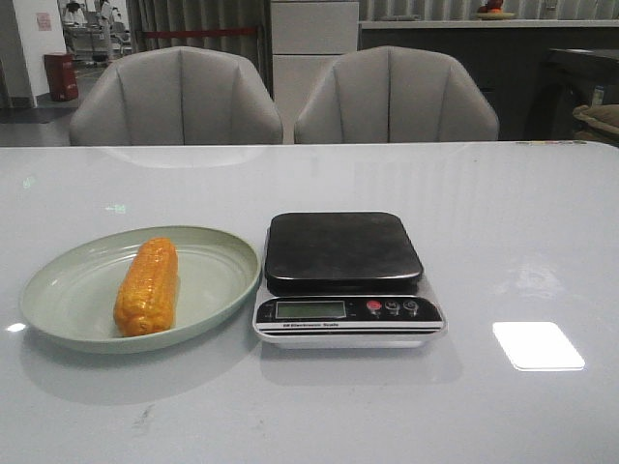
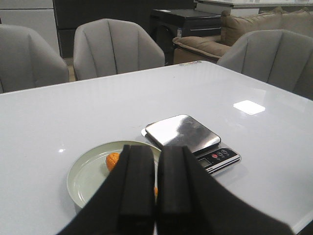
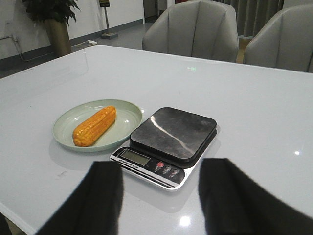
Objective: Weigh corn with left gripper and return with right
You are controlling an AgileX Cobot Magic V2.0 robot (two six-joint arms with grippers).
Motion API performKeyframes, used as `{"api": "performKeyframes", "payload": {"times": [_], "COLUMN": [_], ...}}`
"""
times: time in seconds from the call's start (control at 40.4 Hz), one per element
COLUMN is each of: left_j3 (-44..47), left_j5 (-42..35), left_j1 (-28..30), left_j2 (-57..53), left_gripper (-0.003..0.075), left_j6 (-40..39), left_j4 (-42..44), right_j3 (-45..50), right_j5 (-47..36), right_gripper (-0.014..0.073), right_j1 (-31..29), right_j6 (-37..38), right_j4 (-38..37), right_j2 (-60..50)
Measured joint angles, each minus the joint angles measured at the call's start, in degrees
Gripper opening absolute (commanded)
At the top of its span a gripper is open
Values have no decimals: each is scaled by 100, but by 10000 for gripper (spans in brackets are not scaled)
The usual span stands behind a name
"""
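Note:
The orange-yellow corn [image 1: 148, 287] lies in a pale green plate [image 1: 218, 253] on the left of the white table. A digital kitchen scale [image 1: 343, 251] with a dark platform stands just right of the plate. Neither gripper shows in the front view. In the left wrist view my left gripper [image 2: 155, 149] is shut and empty, held above the near side of the plate, and it hides most of the corn [image 2: 113, 159]. In the right wrist view my right gripper [image 3: 160, 169] is open and empty, above the table in front of the scale [image 3: 173, 132]; the corn [image 3: 95, 126] is apart from it.
Two grey chairs [image 1: 176, 97] stand behind the table's far edge. The scale's display and buttons [image 1: 390, 307] face the near edge. A bright light reflection [image 1: 537, 345] lies on the table at the right.

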Motion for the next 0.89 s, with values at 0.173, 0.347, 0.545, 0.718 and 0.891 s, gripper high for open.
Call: {"api": "performKeyframes", "payload": {"times": [0.173, 0.347, 0.545, 0.718, 0.891], "left_j3": [9, 9, 9, 9, 44], "left_j5": [0, 0, 0, 0, -13], "left_j1": [0, 0, 0, 0, 0], "left_j2": [0, 0, 0, 0, 0], "left_gripper": [121, 121, 121, 121, 121], "left_j6": [0, 0, 0, 0, 0], "left_j4": [0, 0, 0, 0, 0], "right_j3": [34, 34, 34, 34, 34], "right_j5": [-38, -38, -38, -38, -38], "right_gripper": [178, 178, 178, 178, 178], "right_j1": [0, 0, 0, 0, 0], "right_j6": [0, -11, -11, -11, -11], "right_j4": [0, 0, 0, 0, 0], "right_j2": [0, 0, 0, 0, 0]}}
